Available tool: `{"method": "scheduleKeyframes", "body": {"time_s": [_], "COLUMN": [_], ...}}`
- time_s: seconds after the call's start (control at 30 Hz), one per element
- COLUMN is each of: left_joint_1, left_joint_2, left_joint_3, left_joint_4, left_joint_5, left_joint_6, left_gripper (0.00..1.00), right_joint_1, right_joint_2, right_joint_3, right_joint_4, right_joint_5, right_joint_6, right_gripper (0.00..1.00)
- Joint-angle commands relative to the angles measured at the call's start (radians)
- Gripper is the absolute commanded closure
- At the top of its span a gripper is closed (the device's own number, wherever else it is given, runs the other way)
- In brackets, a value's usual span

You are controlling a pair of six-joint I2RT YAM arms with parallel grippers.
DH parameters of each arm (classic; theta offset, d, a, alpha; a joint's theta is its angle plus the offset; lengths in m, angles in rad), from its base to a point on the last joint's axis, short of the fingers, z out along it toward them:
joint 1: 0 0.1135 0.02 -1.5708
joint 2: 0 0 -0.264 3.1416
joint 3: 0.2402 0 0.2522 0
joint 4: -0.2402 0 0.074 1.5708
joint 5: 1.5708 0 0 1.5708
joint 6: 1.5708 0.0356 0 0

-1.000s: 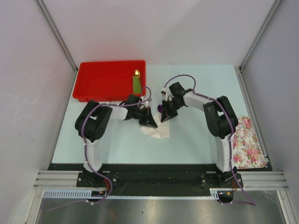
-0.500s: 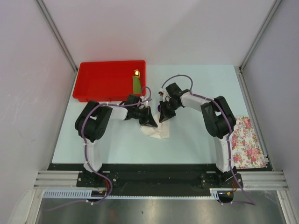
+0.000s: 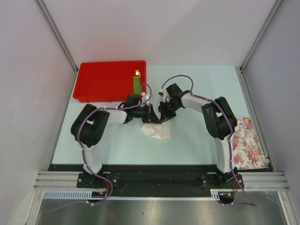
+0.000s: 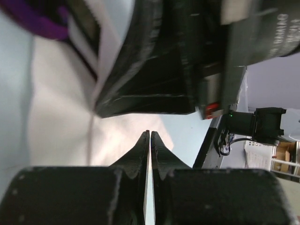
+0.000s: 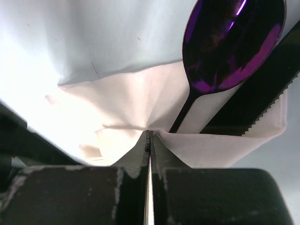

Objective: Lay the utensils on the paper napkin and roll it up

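Observation:
The paper napkin (image 3: 157, 131) lies crumpled white in mid-table. My right gripper (image 5: 149, 133) is shut on a raised fold of the napkin (image 5: 126, 101). Just beyond that fold rest the utensils on the paper: the spoon (image 5: 232, 42) with its purple bowl, and the black serrated knife (image 5: 262, 105) to its right. My left gripper (image 4: 150, 133) hovers over the napkin (image 4: 56, 122), its jaws shut with nothing between them. It faces the right gripper (image 3: 164, 115) at close range. From above, the left gripper (image 3: 149, 114) sits at the napkin's far-left edge.
A red tray (image 3: 101, 82) stands at the back left, holding a green piece with a gold tip (image 3: 136, 82). A flower-printed cloth (image 3: 247, 143) lies at the table's right edge beside the right arm's base.
My left gripper has come off the napkin and moved toward the far side, its jaws still shut. The napkin has settled flatter. The right gripper keeps its pinch and has barely shifted.

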State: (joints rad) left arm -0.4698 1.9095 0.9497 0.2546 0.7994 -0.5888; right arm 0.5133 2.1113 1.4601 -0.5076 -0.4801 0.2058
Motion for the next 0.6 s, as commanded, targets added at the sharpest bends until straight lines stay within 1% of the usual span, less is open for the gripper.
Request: {"method": "scheduleKeyframes", "body": {"time_s": [0.0,0.17,0.33,0.57], "left_joint_1": [-0.036,-0.043,-0.04,-0.033], "left_joint_2": [-0.026,0.048,0.088,0.12], "left_joint_3": [-0.006,-0.003,0.009,-0.012], "left_joint_4": [0.078,0.092,0.022,-0.011], "left_joint_5": [0.008,-0.026,-0.072,-0.129], "left_joint_6": [-0.035,-0.072,-0.054,-0.045], "left_gripper": [0.93,0.97,1.0,1.0], "right_joint_1": [-0.007,-0.007,-0.007,0.002], "right_joint_2": [0.038,0.023,0.006,-0.007], "right_joint_3": [-0.046,-0.043,-0.026,0.031], "right_joint_4": [-0.025,-0.023,-0.038,-0.084], "right_joint_5": [0.112,0.089,0.072,0.153], "right_joint_6": [-0.055,-0.045,-0.045,-0.078], "right_gripper": [1.0,1.0,1.0,1.0]}}
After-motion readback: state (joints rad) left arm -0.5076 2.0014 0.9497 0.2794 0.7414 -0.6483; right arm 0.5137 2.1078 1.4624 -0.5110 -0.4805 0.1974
